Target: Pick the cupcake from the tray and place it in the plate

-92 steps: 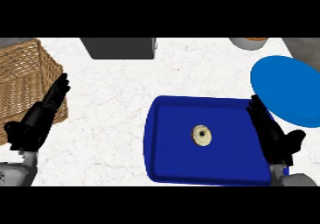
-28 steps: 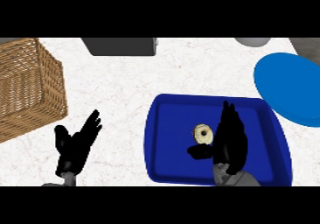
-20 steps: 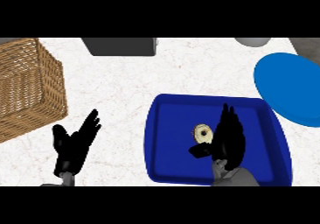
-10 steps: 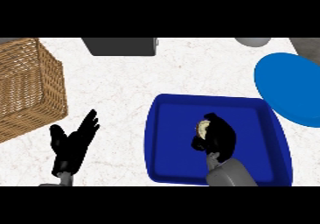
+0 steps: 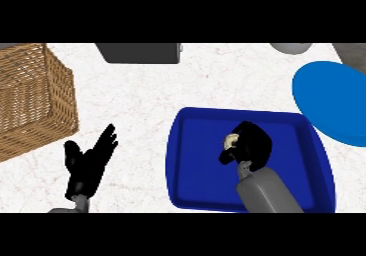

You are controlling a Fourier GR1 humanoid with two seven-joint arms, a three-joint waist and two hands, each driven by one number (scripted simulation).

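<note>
**Cupcake being clasped on the tray**

The cupcake (image 5: pixel 232 140) is being enclosed by the curled fingers of the right hand (image 5: pixel 249 146) inside the dark blue tray (image 5: pixel 187 170). The left hand (image 5: pixel 87 162) is being held open over the counter (image 5: pixel 142 95), beside the wicker basket (image 5: pixel 27 100). The blue plate (image 5: pixel 337 107) is lying just right of the tray.

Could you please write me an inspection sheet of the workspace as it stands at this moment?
Surface: white marbled counter, no spills seen.
Job's things: cupcake on the dark blue tray, mostly hidden by the right hand; blue plate lies right of the tray, nothing on it.
Clutter: wicker basket at the left; dark grey box at the top edge; grey round object at the top right, partly cut off.
Hands: right hand curled round the cupcake over the tray; left hand open, resting at the lower left, fingers up.
Cables: nothing seen.
Surroundings: a strip of grey floor seen beyond the counter at the top right corner.
</note>
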